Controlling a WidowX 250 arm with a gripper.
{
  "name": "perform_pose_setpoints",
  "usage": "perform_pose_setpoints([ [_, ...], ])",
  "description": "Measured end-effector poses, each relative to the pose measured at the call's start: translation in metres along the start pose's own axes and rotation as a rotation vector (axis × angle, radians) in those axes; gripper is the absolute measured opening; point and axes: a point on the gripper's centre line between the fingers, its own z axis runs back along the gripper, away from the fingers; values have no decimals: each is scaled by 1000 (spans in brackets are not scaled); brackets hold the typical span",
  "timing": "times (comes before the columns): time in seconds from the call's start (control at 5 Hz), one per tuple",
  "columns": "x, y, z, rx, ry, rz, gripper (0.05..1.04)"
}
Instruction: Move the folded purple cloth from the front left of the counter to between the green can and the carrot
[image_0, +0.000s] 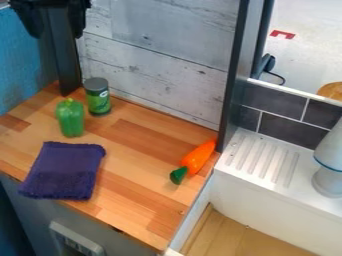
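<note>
The green can (99, 102) with the grey lid stands upright near the back left corner of the counter (133, 175), and the green pepper (70, 120) stands just in front of it, slightly to its left in the view. Above them, at the top left, hangs the black gripper (57, 35); its jaws are spread apart, with nothing between them, and it touches neither thing. In front of the pepper, a dark purple cloth (63, 172) lies flat near the front edge. Well apart from these, toward the right edge of the wood, an orange carrot (198, 159) lies aslant, its green end pointing toward the front left and its narrow tip toward the dark upright post (235, 65). Behind the counter rises a wall of pale planks (160, 50), with a blue wall (23, 65) on the left. Beyond the post, at the right, are dark grey tiles (284, 130) and a white ribbed drainboard (250, 172), where a pale rounded object with a blue ring (328, 177) stands.
</note>
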Motion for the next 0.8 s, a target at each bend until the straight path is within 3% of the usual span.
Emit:
perform_pose_setpoints([
  [0.2, -5, 0, -13, 3, 40, 0, 1003],
  [0.4, -27, 6, -37, 31, 90, -10, 1003],
  [0.6, -47, 15, -39, 48, 78, -18, 1003],
  [0.8, -69, 32, -56, 65, 75, -11, 1003],
])
